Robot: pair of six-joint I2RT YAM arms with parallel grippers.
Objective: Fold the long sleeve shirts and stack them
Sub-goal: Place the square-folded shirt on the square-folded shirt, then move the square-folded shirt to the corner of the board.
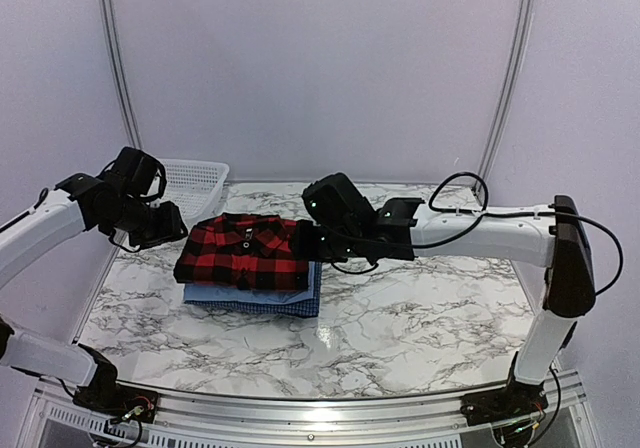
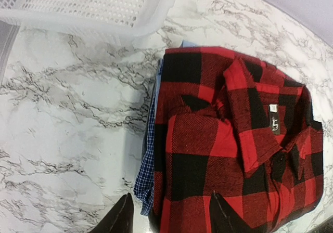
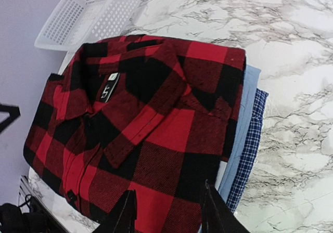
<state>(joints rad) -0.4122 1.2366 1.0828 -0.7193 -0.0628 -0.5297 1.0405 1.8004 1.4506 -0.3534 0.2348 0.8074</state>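
Left of the red-and-black plaid flannel shirt [image 1: 245, 253], the left gripper [image 1: 165, 226] hangs just beside the shirt's left edge at the end of its white arm. In the left wrist view its two dark fingers [image 2: 122, 218] stand well apart with nothing between them, one over bare marble and the other over the plaid; whether either touches the cloth cannot be told. Behind and to the left of the plaid shirt sits a white plastic mesh basket [image 1: 195, 183], near the shirt but apart from it. The plaid shirt itself lies folded into a neat rectangle on the left half of the marble-patterned table [image 1: 420, 318], front up, collar and button placket showing, with a small dark label [image 3: 109, 87] inside the neck. It tops a stack: the light blue collared shirt [image 3: 242, 124] peeks out as a narrow strip along the plaid shirt's edge, and the blue checked shirt [image 3: 251, 150] shows just past that strip, both folded flat under the plaid one. At the plaid shirt's right edge the right gripper [image 1: 312, 240] hovers close over the cloth. In the right wrist view its fingers [image 3: 125, 212] are partly open and grip nothing, framing the near edge of the plaid. To the right of the plaid shirt the right arm reaches back across the table, black cables looping above it.
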